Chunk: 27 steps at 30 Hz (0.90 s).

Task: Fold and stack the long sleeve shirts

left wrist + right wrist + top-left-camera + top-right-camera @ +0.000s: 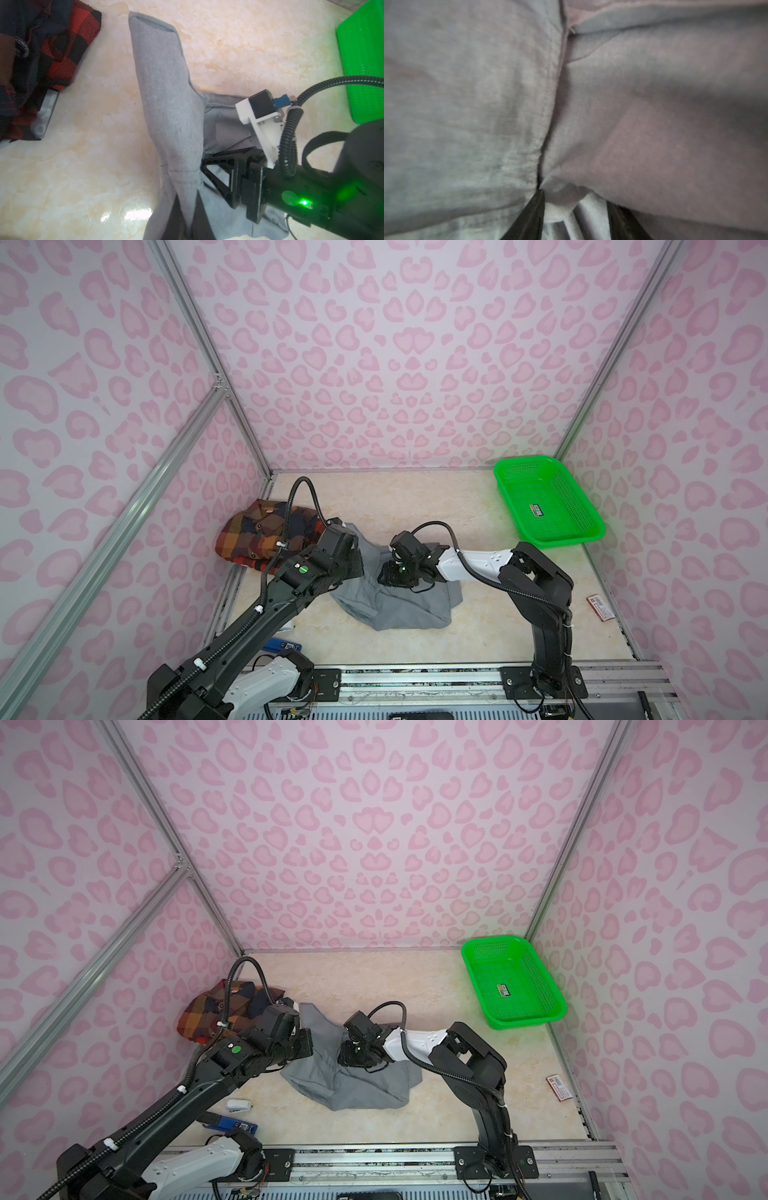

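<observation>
The gray shirt (pixel 399 605) (pixel 353 1085) lies crumpled mid-table in both top views. One sleeve (pixel 166 93) is stretched out from my left gripper (pixel 188 224) (pixel 359 564), which is shut on the sleeve's fabric. My right gripper (pixel 575 209) (pixel 388 572) (pixel 347 1052) presses into the shirt body (pixel 467 104) with a bunch of gray cloth pinched between its jaws. The plaid shirt (pixel 249 535) (pixel 203 1015) (pixel 68 52) sits in a heap at the far left, partly behind my left arm.
An empty green mesh basket (pixel 577 506) (pixel 536 977) (pixel 361 62) stands at the back right. A small red packet (pixel 600 608) lies by the right wall. A white stapler (pixel 239 1105) and a blue item (pixel 232 1123) lie front left, near the arm bases.
</observation>
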Motion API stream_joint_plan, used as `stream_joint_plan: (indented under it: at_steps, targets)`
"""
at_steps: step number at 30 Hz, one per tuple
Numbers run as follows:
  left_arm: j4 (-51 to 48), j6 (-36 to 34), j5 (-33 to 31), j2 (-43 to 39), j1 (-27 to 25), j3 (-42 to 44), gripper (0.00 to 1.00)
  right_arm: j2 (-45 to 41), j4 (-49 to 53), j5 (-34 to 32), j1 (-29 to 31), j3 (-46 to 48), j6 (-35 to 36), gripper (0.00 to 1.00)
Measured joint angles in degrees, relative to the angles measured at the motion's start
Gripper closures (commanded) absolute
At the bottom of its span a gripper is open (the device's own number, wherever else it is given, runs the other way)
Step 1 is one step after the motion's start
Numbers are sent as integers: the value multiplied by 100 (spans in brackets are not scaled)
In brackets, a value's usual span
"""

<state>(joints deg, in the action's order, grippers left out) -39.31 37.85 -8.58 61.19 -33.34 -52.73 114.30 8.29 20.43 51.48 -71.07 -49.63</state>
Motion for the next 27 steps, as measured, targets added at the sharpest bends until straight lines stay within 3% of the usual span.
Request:
stream_joint_plan:
  at_steps: [6, 18, 23, 27]
  targets:
    - [-236, 162, -201, 284, -197, -361, 96, -247, 61, 61, -11, -13, -72, 50]
    - [-841, 195, -807, 850, -758, -1019, 96, -2682, 369, 155, -1108, 1641, 442, 49]
    - [-1126, 155, -1099, 1165, -1005, -1333, 96, -3163, 573, 120, -1674, 2573, 654, 48]
    - [-1366, 155, -1392, 1523, -1292, -1650, 96, -3165, 509, 273, -1731, 2892, 741, 49]
